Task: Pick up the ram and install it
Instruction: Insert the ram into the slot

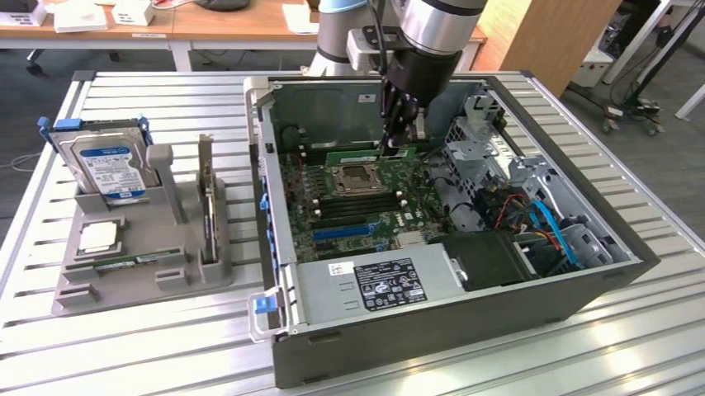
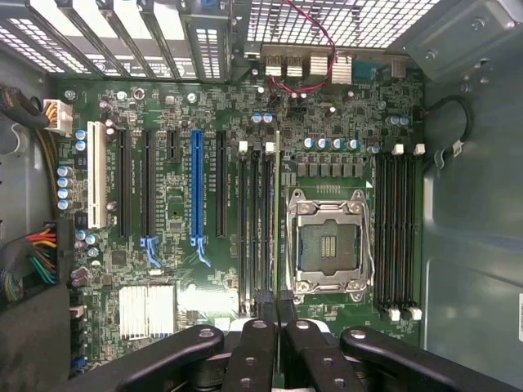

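Gripper closest to lens, clamped thin on ram, gripped near one end. Ram seen edge-on, parallel to slots beside socket; likely held that way so its contacts meet a slot squarely. Seated or hovering: cannot tell. Exterior view: ram at 12 o'clock from socket, inside case, long edge level. Stand with drive at 9 o'clock of case, apart

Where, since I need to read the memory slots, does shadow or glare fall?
Exterior view: even room light, no strong glare on the motherboard. Wrist view: memory slots evenly lit, the heatsink washed out white, the corner by the cables in shadow.
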You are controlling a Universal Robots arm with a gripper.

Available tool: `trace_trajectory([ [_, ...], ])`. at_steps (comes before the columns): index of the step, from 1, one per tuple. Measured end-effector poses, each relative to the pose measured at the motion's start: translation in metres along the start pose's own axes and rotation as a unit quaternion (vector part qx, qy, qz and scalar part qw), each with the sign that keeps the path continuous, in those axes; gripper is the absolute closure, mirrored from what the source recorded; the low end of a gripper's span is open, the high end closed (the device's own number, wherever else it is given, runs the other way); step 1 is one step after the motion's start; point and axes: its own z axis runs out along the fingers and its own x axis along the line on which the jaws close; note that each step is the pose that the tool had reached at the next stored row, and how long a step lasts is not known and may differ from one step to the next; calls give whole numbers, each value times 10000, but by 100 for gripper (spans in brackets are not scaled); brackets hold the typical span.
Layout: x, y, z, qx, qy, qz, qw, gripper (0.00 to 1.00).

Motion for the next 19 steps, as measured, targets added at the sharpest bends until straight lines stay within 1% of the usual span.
trace_trajectory([
  [12,0,-8,0,0,0,0,10000,88],
  [19,2,-9,20,0,0,0,10000,88],
])
